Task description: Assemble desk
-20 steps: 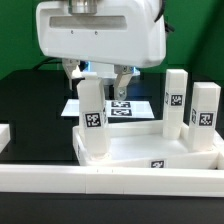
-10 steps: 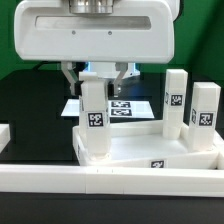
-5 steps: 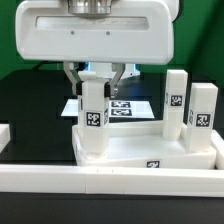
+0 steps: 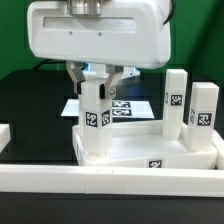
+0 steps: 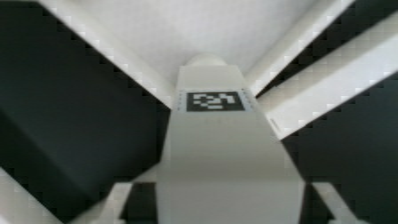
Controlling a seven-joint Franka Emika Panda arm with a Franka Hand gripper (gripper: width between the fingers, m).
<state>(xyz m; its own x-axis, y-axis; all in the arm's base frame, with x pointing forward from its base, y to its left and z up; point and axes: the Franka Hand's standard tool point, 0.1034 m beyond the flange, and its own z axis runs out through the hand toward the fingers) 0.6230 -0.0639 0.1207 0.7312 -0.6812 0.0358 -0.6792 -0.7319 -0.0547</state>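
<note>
In the exterior view, the two-finger gripper [image 4: 99, 80] pinches the top of a white plastic block leg [image 4: 95, 122] standing in the near corner of the white rimmed tray-like desk top [image 4: 150, 148]; two more legs [image 4: 177, 100] stand at the exterior view's right. In the wrist view, the tagged leg [image 5: 217, 140] runs between the fingers. Likely step: seating this leg; next calls for twisting it firm.

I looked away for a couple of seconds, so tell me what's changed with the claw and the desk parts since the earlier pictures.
The leg gripped in the claw has turned: its tag faced the camera earlier and now angles toward the exterior view's left. The claw has closed on that leg. The desk top and the two legs on the exterior view's right have not moved.
</note>
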